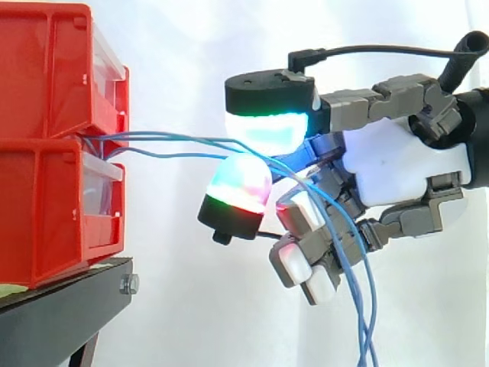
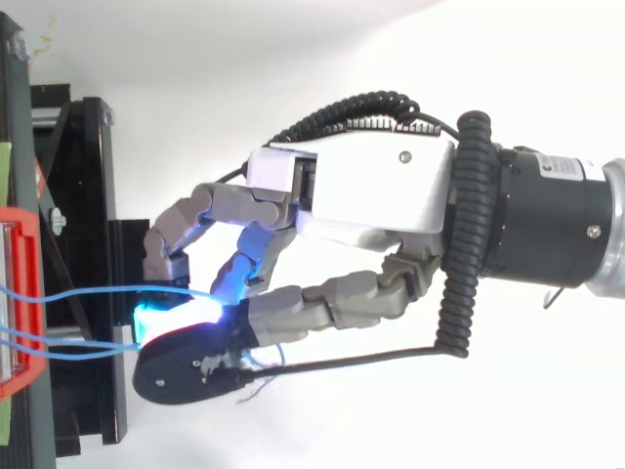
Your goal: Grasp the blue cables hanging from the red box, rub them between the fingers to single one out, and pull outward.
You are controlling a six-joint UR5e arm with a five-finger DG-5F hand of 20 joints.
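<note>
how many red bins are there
2: the upper bin sits on the lower bin, which rests on the black stand; blue cables leave where they meet. Others may be hidden past the left edge.

backdrop: white curtain, hanging in faint folds
furniture: black stand, a bolt at its corner
light: bright, even, washing the curtain pale

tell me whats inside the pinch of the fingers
The blue cables from the red bins run in between the hand's glowing fingers, then hang down below it. The pads cover the contact, so how many are pinched cannot be seen.
</note>
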